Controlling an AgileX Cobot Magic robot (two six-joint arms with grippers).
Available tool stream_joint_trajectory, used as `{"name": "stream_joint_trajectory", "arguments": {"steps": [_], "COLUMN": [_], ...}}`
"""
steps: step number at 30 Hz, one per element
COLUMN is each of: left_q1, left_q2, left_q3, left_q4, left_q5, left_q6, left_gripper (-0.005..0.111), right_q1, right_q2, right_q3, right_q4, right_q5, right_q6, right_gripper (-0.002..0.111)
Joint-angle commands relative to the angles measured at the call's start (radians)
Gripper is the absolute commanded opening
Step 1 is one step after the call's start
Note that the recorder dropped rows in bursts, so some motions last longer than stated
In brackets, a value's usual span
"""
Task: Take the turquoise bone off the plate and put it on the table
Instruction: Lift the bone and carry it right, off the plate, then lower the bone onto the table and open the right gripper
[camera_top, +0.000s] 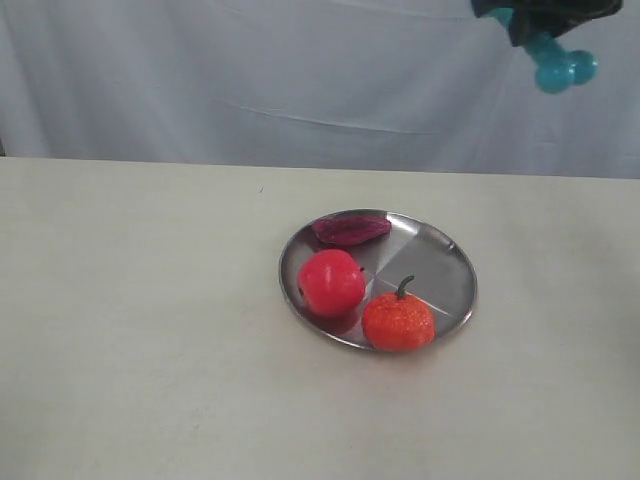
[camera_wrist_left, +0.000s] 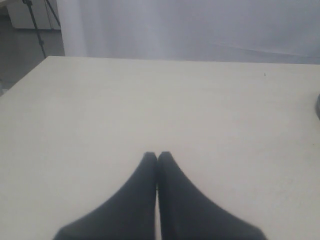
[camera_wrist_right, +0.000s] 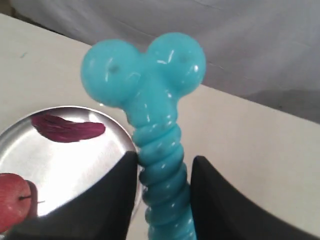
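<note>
The turquoise bone (camera_top: 560, 65) hangs high in the air at the top right of the exterior view, clear of the plate (camera_top: 450, 262). My right gripper (camera_top: 530, 28) is shut on its ribbed shaft (camera_wrist_right: 162, 170), with the two-knobbed end sticking out past the black fingers (camera_wrist_right: 112, 200). In the right wrist view the silver plate (camera_wrist_right: 85, 155) lies below on the cream table (camera_wrist_right: 260, 150). My left gripper (camera_wrist_left: 157, 156) is shut on nothing, low over the bare table (camera_wrist_left: 150, 100); it does not show in the exterior view.
On the plate lie a red apple (camera_top: 330, 282), an orange fruit with a green stem (camera_top: 398, 320) and a dark purple piece (camera_top: 350, 229). A pale curtain (camera_top: 300, 70) backs the table. The table's far left corner (camera_wrist_left: 47, 57) shows in the left wrist view.
</note>
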Motion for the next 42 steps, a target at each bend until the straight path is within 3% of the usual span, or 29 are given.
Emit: {"name": "stream_joint_trajectory", "arguments": {"steps": [1,7,12,24,33,42], "left_q1": [0.004,0.004,0.004,0.004,0.004,0.004], "left_q2": [-0.001,-0.001,-0.001,-0.001,-0.001,-0.001], "left_q3": [0.003,0.003,0.003,0.003,0.003,0.003], "left_q4": [0.001,0.001,0.001,0.001,0.001,0.001], "left_q5": [-0.005,-0.005,-0.005,-0.005,-0.005,-0.005], "left_q6": [-0.004,-0.004,-0.004,-0.004,-0.004,-0.004], "left_gripper": [0.0,0.0,0.0,0.0,0.0,0.0], "right_q1": [-0.016,-0.069,-0.086,-0.131,-0.132,-0.129], "right_q2": [-0.051,-0.082,-0.118,-0.02,0.229,0.253], "right_q3": [-0.005,0.032,0.163,0.605,0.642,0.642], "right_q4": [-0.081,-0.01,0.023,-0.018,0.052,0.057], "right_q5": [0.137,0.167,0.164,-0.25,-0.36,-0.376], "right_q6": [0.121,0.128,0.153,0.37,0.39,0.357], "right_gripper": [0.0,0.0,0.0,0.0,0.0,0.001]}}
